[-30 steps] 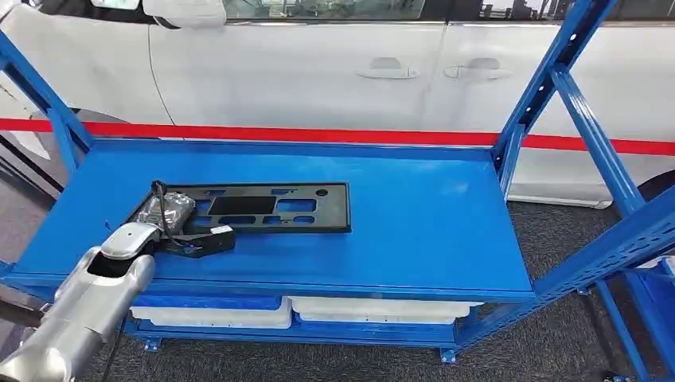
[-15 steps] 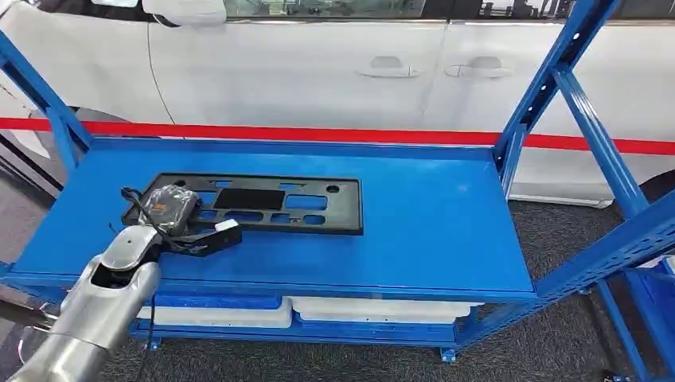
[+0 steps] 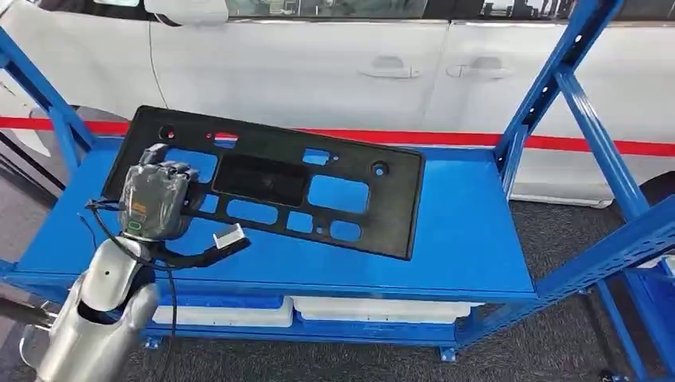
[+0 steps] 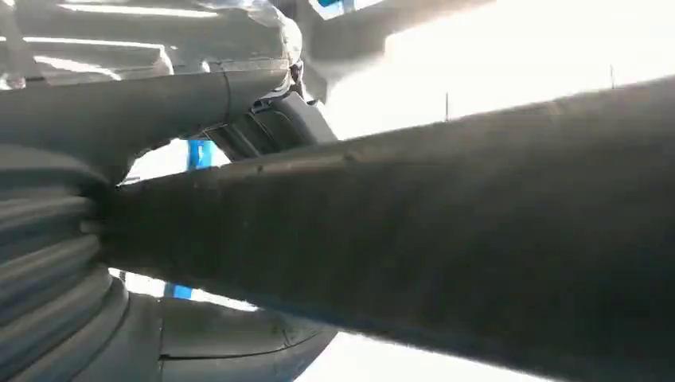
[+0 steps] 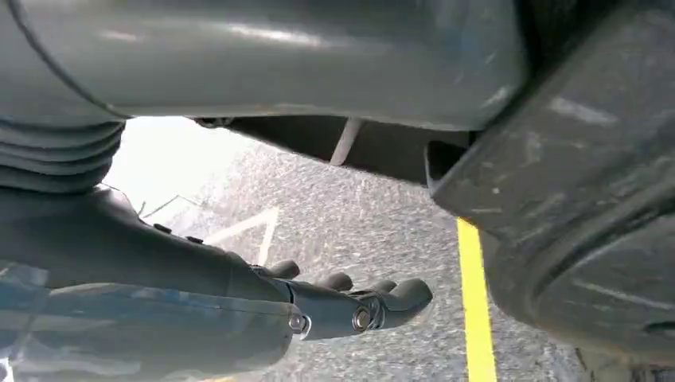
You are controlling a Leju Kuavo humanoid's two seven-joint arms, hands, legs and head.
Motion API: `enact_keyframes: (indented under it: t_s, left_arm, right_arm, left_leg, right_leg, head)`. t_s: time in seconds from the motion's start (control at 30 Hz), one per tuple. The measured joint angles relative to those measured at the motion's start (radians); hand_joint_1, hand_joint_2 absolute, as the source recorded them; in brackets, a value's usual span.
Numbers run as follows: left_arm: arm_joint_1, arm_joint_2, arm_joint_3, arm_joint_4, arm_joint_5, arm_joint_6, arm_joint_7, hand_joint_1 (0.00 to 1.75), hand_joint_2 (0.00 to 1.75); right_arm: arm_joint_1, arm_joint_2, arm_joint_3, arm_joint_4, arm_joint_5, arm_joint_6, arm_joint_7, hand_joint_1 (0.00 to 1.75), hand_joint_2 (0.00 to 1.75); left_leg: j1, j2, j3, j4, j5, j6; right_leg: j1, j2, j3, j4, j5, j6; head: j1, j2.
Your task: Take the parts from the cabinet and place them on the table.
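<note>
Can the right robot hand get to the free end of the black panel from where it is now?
Probably not yet. The right robot hand hangs over the floor, fingers loosely curled, while the black panel is held up over the blue shelf by the left robot hand.

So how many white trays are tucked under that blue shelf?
2, side by side beneath the blue shelf: the left white tray near the robot's arm, the right white tray beside it. More could be hidden further back.
</note>
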Motion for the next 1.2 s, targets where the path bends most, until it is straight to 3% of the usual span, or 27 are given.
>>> enact_keyframes:
  t_s: [0.07, 0.1, 0.13, 0.17, 0.23, 0.27, 0.3, 0.33, 0.4, 0.43, 0.47, 0.53, 0.6, 0.63, 0.67, 0.73, 0.77, 0.83, 0.9, 0.93, 0.97, 1.0, 1.07, 1.1, 1.13, 1.17, 1.2]
  left_arm:
    - [0.022, -0.004, 0.0, -0.025, -0.019, 0.009, 0.001, 1.75, 1.75]
    - [0.032, -0.005, -0.001, -0.031, -0.022, 0.009, 0.001, 1.75, 1.75]
    - [0.039, -0.007, -0.001, -0.037, -0.025, 0.009, 0.001, 1.75, 1.75]
    - [0.043, -0.008, -0.002, -0.04, -0.025, 0.009, 0.001, 1.75, 1.75]
    - [0.046, -0.01, -0.002, -0.049, -0.025, 0.009, 0.002, 1.75, 1.75]
    - [0.047, -0.011, -0.002, -0.055, -0.025, 0.009, 0.002, 1.75, 1.75]
    - [0.048, -0.011, -0.002, -0.059, -0.026, 0.009, 0.003, 1.75, 1.75]
    - [0.05, -0.011, -0.002, -0.062, -0.026, 0.01, 0.002, 1.75, 1.75]
    - [0.057, -0.011, -0.002, -0.063, -0.026, 0.011, 0.003, 1.75, 1.75]
    - [0.058, -0.011, -0.002, -0.063, -0.026, 0.012, 0.003, 1.75, 1.75]
    - [0.06, -0.011, -0.002, -0.064, -0.026, 0.013, 0.003, 1.75, 1.75]
    - [0.063, -0.011, -0.002, -0.066, -0.028, 0.018, 0.005, 1.75, 1.75]
    - [0.069, -0.012, -0.002, -0.066, -0.036, 0.021, 0.006, 1.75, 1.75]
    - [0.074, -0.012, -0.003, -0.066, -0.039, 0.021, 0.006, 1.75, 1.75]
    - [0.079, -0.012, -0.003, -0.067, -0.042, 0.022, 0.006, 1.75, 1.75]
    - [0.086, -0.011, -0.004, -0.075, -0.052, 0.024, 0.009, 1.75, 1.75]
    - [0.086, -0.012, -0.005, -0.083, -0.059, 0.025, 0.01, 1.75, 1.75]
    - [0.09, -0.014, -0.008, -0.098, -0.065, 0.035, 0.013, 1.75, 1.75]
    - [0.104, -0.014, -0.008, -0.105, -0.072, 0.041, 0.016, 1.75, 1.75]
    - [0.111, -0.016, -0.011, -0.111, -0.08, 0.042, 0.017, 1.75, 1.75]
    - [0.115, -0.016, -0.015, -0.114, -0.085, 0.042, 0.017, 1.75, 1.75]
    - [0.121, -0.016, -0.017, -0.119, -0.089, 0.044, 0.021, 1.75, 1.75]
    - [0.131, -0.016, -0.019, -0.125, -0.089, 0.044, 0.022, 1.75, 1.75]
    - [0.134, -0.016, -0.021, -0.126, -0.089, 0.044, 0.024, 1.75, 1.75]
    - [0.137, -0.016, -0.022, -0.127, -0.089, 0.044, 0.024, 1.75, 1.75]
    - [0.14, -0.016, -0.023, -0.129, -0.089, 0.045, 0.024, 1.75, 1.75]
    - [0.143, -0.016, -0.024, -0.131, -0.089, 0.045, 0.025, 1.75, 1.75]
  right_arm:
    - [0.001, 0.0, 0.002, 0.001, 0.0, -0.002, -0.002, 0.0, 0.0]
    - [0.001, 0.0, 0.002, 0.002, 0.0, -0.003, -0.003, 0.0, 0.0]
    - [0.001, 0.0, 0.003, 0.002, 0.0, -0.005, -0.004, 0.0, 0.0]
    - [0.002, 0.0, 0.003, 0.002, 0.0, -0.006, -0.005, 0.0, 0.0]
    - [0.002, 0.0, 0.003, 0.002, 0.0, -0.006, -0.006, 0.0, 0.0]
    - [0.003, 0.0, 0.003, 0.002, 0.0, -0.006, -0.006, 0.0, 0.0]
    - [0.002, 0.0, 0.004, 0.002, 0.002, -0.006, -0.006, 0.0, 0.0]
    - [0.002, 0.0, 0.005, 0.002, 0.002, -0.007, -0.006, 0.0, 0.0]
    - [0.001, 0.0, 0.005, 0.002, 0.002, -0.007, -0.005, 0.0, 0.0]
    - [0.001, 0.0, 0.006, 0.003, 0.002, -0.007, -0.005, 0.0, 0.0]
    - [0.001, 0.0, 0.007, 0.003, 0.002, -0.007, -0.005, 0.0, 0.0]
    - [0.0, 0.0, 0.01, 0.003, 0.002, -0.007, -0.004, 0.0, 0.0]
    - [-0.001, 0.0, 0.011, 0.003, 0.002, -0.007, -0.002, 0.0, 0.0]
    - [-0.001, 0.0, 0.011, 0.003, 0.002, -0.007, 0.0, 0.0, 0.0]
    - [-0.001, 0.0, 0.012, 0.003, 0.002, -0.007, 0.001, 0.0, 0.0]
    - [-0.002, 0.0, 0.012, 0.003, 0.002, -0.007, 0.002, 0.0, 0.0]
    - [-0.003, 0.0, 0.013, 0.003, 0.002, -0.007, 0.002, 0.0, 0.0]
    - [-0.002, 0.0, 0.014, 0.002, 0.001, -0.007, 0.002, 0.0, 0.0]
    - [-0.001, 0.0, 0.014, 0.003, 0.002, -0.008, 0.003, 0.0, 0.0]
    - [-0.001, 0.0, 0.015, 0.005, 0.001, -0.008, 0.004, 0.0, 0.0]
    - [-0.001, 0.0, 0.015, 0.006, -0.001, -0.009, 0.004, 0.0, 0.0]
    - [-0.001, 0.0, 0.015, 0.006, -0.001, -0.009, 0.004, 0.0, 0.0]
    - [-0.002, 0.0, 0.016, 0.006, -0.001, -0.009, 0.005, 0.0, 0.0]
    - [-0.002, 0.0, 0.016, 0.006, -0.001, -0.009, 0.005, 0.0, 0.0]
    - [-0.002, 0.0, 0.016, 0.006, -0.001, -0.009, 0.005, 0.0, 0.0]
    - [-0.002, 0.0, 0.016, 0.006, -0.001, -0.009, 0.005, 0.0, 0.0]
    - [-0.002, 0.0, 0.016, 0.006, -0.001, -0.009, 0.005, 0.0, 0.0]
  left_leg:
    - [0.001, 0.005, -0.006, 0.002, 0.002, 0.001]
    - [0.004, 0.007, -0.008, 0.005, 0.002, -0.001]
    - [0.008, 0.008, -0.013, 0.01, 0.003, -0.004]
    - [0.015, 0.008, -0.02, 0.019, 0.002, -0.009]
    - [0.028, 0.008, -0.036, 0.044, -0.004, -0.026]
    - [0.028, 0.007, -0.046, 0.057, -0.008, -0.037]
    - [0.022, 0.006, -0.057, 0.073, -0.01, -0.048]
    - [0.022, 0.005, -0.06, 0.068, -0.003, -0.056]
    - [0.026, 0.004, -0.061, 0.063, 0.008, -0.07]
    - [0.03, 0.002, -0.065, 0.067, 0.005, -0.075]
    - [0.031, 0.002, -0.07, 0.077, -0.014, -0.074]
    - [0.028, 0.002, -0.112, 0.21, -0.14, -0.067]
    - [0.025, 0.002, -0.135, 0.333, -0.211, -0.06]
    - [0.022, 0.002, -0.117, 0.334, -0.209, -0.055]
    - [0.018, 0.002, -0.08, 0.294, -0.19, -0.049]
    - [0.007, 0.001, 0.042, 0.127, -0.132, -0.032]
    - [0.0, -0.003, 0.094, 0.042, -0.139, -0.019]
    - [-0.01, -0.001, 0.085, 0.035, -0.119, -0.024]
    - [-0.015, 0.0, 0.08, 0.033, -0.102, -0.017]
    - [-0.002, 0.006, 0.072, 0.017, -0.077, -0.011]
    - [-0.004, 0.01, 0.06, 0.015, -0.064, -0.008]
    - [-0.004, 0.011, 0.045, 0.015, -0.053, 0.003]
    - [-0.005, 0.012, 0.02, 0.019, -0.031, 0.006]
    - [-0.005, 0.012, 0.002, 0.021, -0.02, 0.006]
    - [-0.006, 0.012, -0.015, 0.026, -0.01, 0.005]
    - [-0.006, 0.012, -0.035, 0.032, -0.001, 0.003]
    - [-0.006, 0.012, -0.055, 0.04, 0.007, 0.0]
  right_leg:
    - [-0.014, 0.0, -0.057, 0.15, -0.077, 0.015]
    - [-0.019, 0.0, -0.075, 0.198, -0.09, 0.021]
    - [-0.023, 0.0, -0.074, 0.205, -0.081, 0.027]
    - [-0.028, -0.001, -0.052, 0.166, -0.05, 0.035]
    - [-0.039, -0.006, 0.034, 0.014, 0.023, 0.051]
    - [-0.037, -0.006, 0.052, -0.025, 0.001, 0.056]
    - [-0.03, 0.005, 0.041, -0.025, 0.014, 0.031]
    - [-0.029, 0.006, 0.034, -0.016, 0.014, 0.016]
    - [-0.025, 0.007, 0.025, -0.012, 0.023, -0.002]
    - [-0.028, 0.006, 0.018, -0.019, 0.033, -0.018]
    - [-0.028, 0.003, 0.015, -0.019, 0.038, -0.024]
    - [-0.021, 0.001, -0.007, -0.02, 0.056, -0.041]
    - [-0.011, 0.0, -0.03, -0.018, 0.073, -0.046]
    - [-0.007, 0.0, -0.042, -0.017, 0.081, -0.046]
    - [-0.005, 0.0, -0.052, -0.015, 0.088, -0.046]
    - [-0.003, 0.001, -0.068, -0.013, 0.103, -0.044]
    - [-0.005, 0.0, -0.07, -0.012, 0.113, -0.041]
    - [-0.006, 0.0, -0.071, -0.019, 0.128, -0.022]
    - [-0.011, 0.0, -0.068, -0.032, 0.149, -0.009]
    - [-0.007, -0.002, -0.075, -0.032, 0.15, -0.002]
    - [-0.01, -0.003, -0.085, -0.015, 0.108, 0.0]
    - [-0.011, -0.005, -0.095, 0.029, 0.04, 0.004]
    - [-0.013, -0.005, -0.109, 0.163, -0.077, 0.013]
    - [-0.013, -0.005, -0.108, 0.22, -0.092, 0.017]
    - [-0.013, -0.005, -0.097, 0.245, -0.074, 0.02]
    - [-0.013, -0.005, -0.07, 0.236, -0.036, 0.021]
    - [-0.013, -0.005, -0.025, 0.19, 0.002, 0.02]
  head:
    - [0.0, 0.0]
    - [0.0, 0.0]
    - [0.0, 0.0]
    - [0.0, 0.0]
    - [0.0, 0.0]
    - [0.0, 0.0]
    - [0.0, 0.0]
    - [0.0, 0.0]
    - [0.0, 0.0]
    - [0.0, 0.0]
    - [0.0, 0.0]
    - [0.0, 0.0]
    - [0.0, 0.0]
    - [0.0, 0.0]
    - [0.0, 0.0]
    - [0.0, 0.0]
    - [0.0, 0.0]
    - [0.0, 0.0]
    - [0.0, 0.0]
    - [0.0, 0.0]
    - [0.0, 0.0]
    - [0.0, 0.0]
    - [0.0, 0.0]
    - [0.0, 0.0]
    - [0.0, 0.0]
    - [0.0, 0.0]
    - [0.0, 0.0]
